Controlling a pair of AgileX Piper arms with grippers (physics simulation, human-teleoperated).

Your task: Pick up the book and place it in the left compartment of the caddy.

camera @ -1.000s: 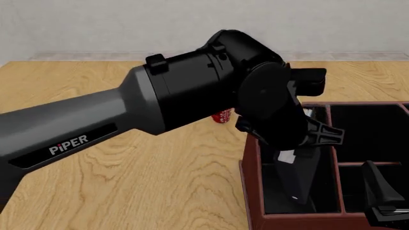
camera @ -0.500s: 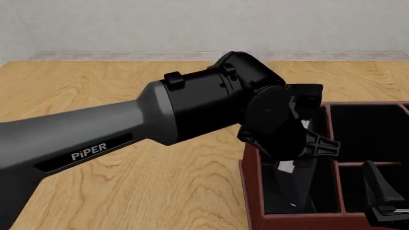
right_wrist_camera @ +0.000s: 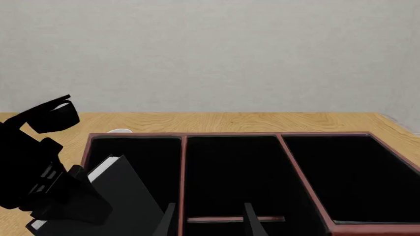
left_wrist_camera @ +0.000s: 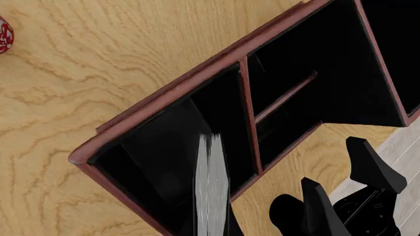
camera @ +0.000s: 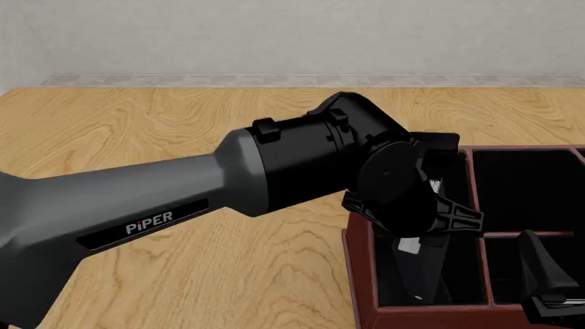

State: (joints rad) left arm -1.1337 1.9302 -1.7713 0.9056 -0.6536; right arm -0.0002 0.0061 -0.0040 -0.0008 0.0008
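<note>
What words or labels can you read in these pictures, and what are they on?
"PiPER": on the left arm, front view.
The mug has a red and white pattern; any lettering there is too small to read.
Nothing readable on the book or the caddy.

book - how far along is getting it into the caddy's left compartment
Done: the book is off the table and lowered, tilted, into the left compartment of the caddy.
In hand: the left gripper is at the book's top; whether its jaws are closed on it can't be seen. The right gripper is open, holding nothing.
Left: let go and lift the left arm out.
</note>
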